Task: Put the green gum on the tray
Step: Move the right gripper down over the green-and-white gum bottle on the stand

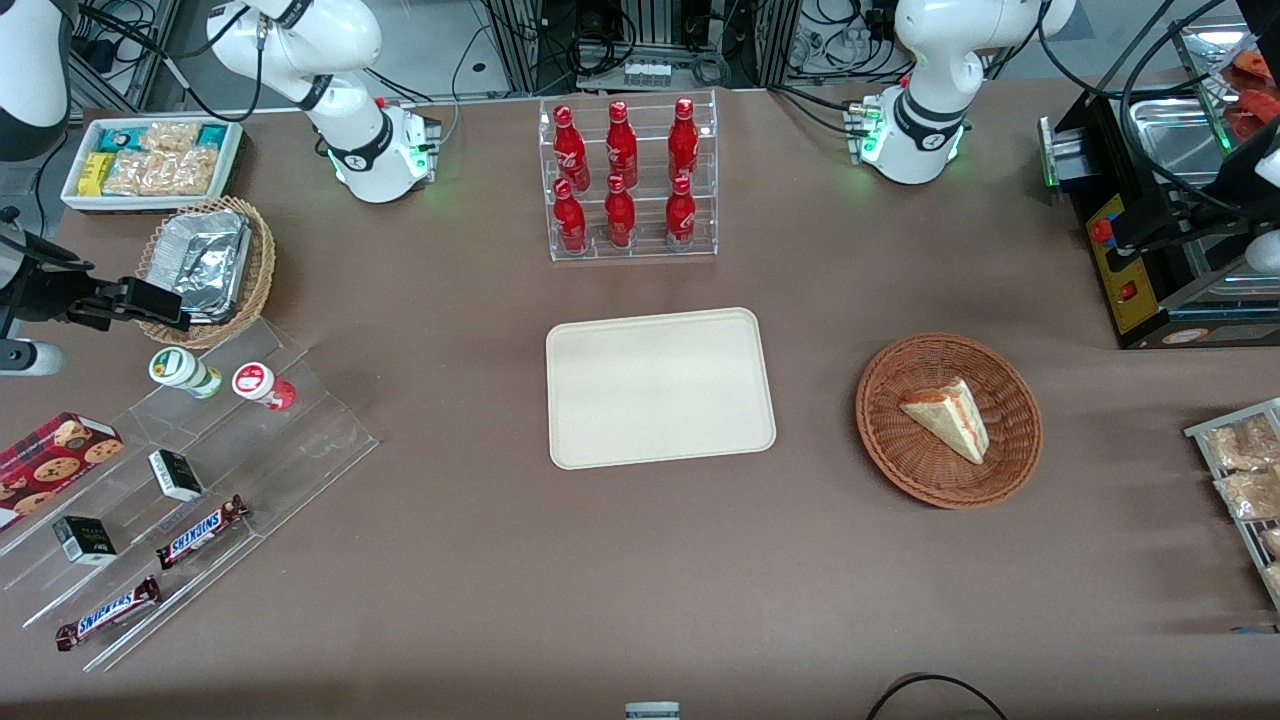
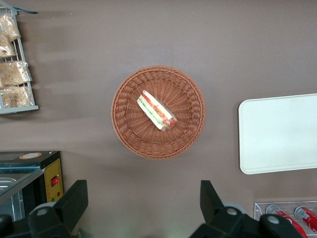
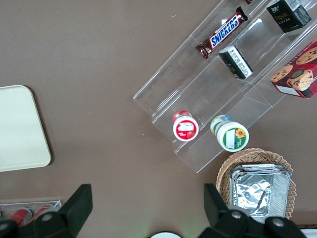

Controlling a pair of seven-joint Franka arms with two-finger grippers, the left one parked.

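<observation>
I am holding the gripper (image 1: 165, 305) high over the working arm's end of the counter (image 1: 640, 560), just above the foil-lined wicker basket (image 1: 210, 270), with nothing between its fingers (image 3: 79, 203), which are spread wide. The green gum (image 1: 184, 371) is sitting upright on the top step of the clear acrylic riser (image 1: 190, 490), white lid facing up, and the red-lidded canister (image 1: 262, 385) is standing just beside it on the next step. I judge the stepped display is keeping each item separate and easy to see from overhead, which suits a top-down grasp.

The tray (image 1: 660, 388) is lying bare in the middle of the counter, well apart from the riser, nearer the front camera than the rack of red bottles (image 1: 628, 180). Open brown counter is stretching between riser and tray, so the carry path looks free once I am lifting clear of the acrylic edges.

Going down, I am watching two things: the red canister crowding one side of the gum, and the basket rim close by. I would be turning the fingers so they close across the gum without clipping its neighbour or the step's raised lip.
</observation>
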